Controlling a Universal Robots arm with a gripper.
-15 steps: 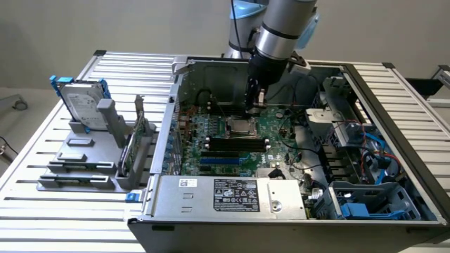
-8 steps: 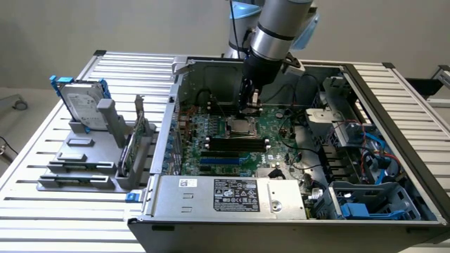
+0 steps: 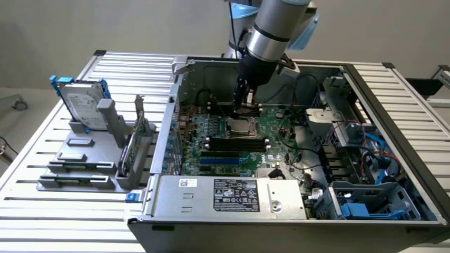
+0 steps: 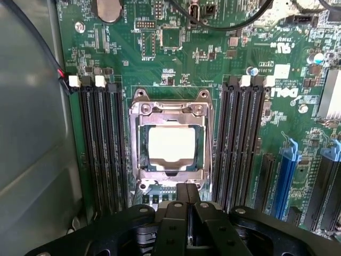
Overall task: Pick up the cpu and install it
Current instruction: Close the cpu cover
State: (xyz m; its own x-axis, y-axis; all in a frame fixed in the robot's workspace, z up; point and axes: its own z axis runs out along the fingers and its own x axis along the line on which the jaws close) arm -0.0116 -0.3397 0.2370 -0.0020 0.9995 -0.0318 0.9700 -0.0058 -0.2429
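Scanning from the exterior view's left: hard drive [image 3: 79, 103] upright in its grey rack [image 3: 84, 158] on the desk [image 3: 42, 211], not your part. Next, the open case [image 3: 393, 153]; the metal box [image 3: 189, 203] along its near edge carries a dark label [image 3: 237, 194], print too small to read. At the middle of the board [image 4: 176, 64], the cpu [image 4: 171, 149] lies flat inside the socket [image 4: 170, 108], silver top up, square with the frame. Jaws are clenched on nothing, hanging just above the socket's edge, apart from the chip. Judgement: pick and place look done; whether the frame is latched you cannot tell, so count that as open. Past the memory slots [image 4: 242, 138], white print [image 4: 282, 92] reads "DELL"; other lettering is illegible.
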